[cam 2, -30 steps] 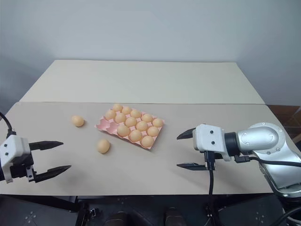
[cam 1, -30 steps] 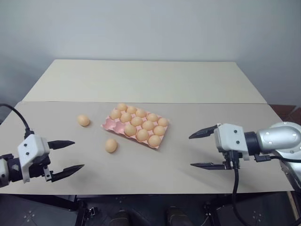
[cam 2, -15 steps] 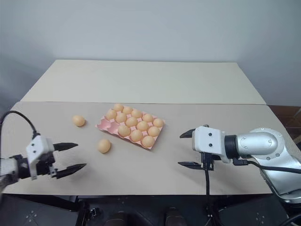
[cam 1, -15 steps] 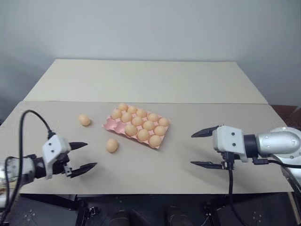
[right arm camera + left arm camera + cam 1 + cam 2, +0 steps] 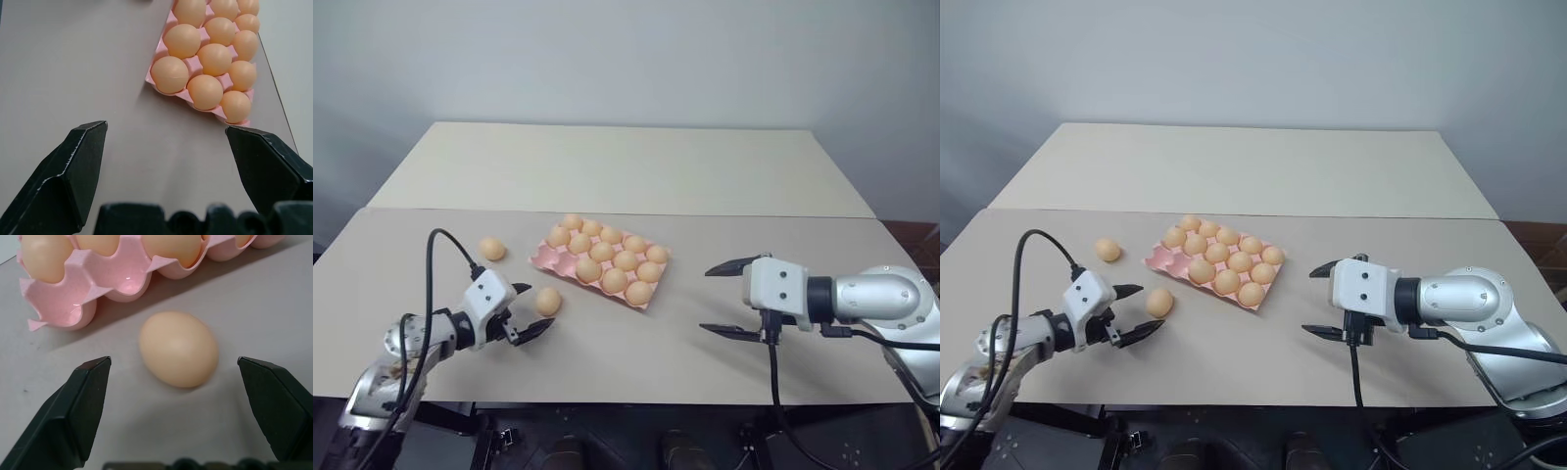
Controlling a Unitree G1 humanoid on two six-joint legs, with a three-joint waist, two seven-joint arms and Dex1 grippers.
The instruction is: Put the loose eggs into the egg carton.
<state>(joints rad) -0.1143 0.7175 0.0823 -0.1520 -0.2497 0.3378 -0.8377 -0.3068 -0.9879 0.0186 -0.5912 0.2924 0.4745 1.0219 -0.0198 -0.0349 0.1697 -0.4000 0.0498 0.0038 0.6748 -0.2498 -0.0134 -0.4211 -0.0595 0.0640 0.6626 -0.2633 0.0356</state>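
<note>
The pink egg carton (image 5: 541, 257) lies mid-table, most cups filled with orange-tan eggs, its two left-end cups empty (image 5: 73, 308). One loose egg (image 5: 547, 301) rests just in front of the carton's left end; in the left wrist view this egg (image 5: 178, 348) sits on the table a little ahead of the fingertips. My left gripper (image 5: 528, 309) is open, low over the table, its tips just short of that egg. A second loose egg (image 5: 491, 249) lies farther left. My right gripper (image 5: 719, 299) hovers open, right of the carton, holding nothing.
A second, paler table (image 5: 626, 166) adjoins the far side. A black cable (image 5: 435, 264) arcs over my left arm. Bare tabletop lies between the carton and my right gripper (image 5: 1318, 300).
My left gripper moved forward, rightward and down from the table's left front edge to just short of the near loose egg. The right gripper stayed about where it was.
</note>
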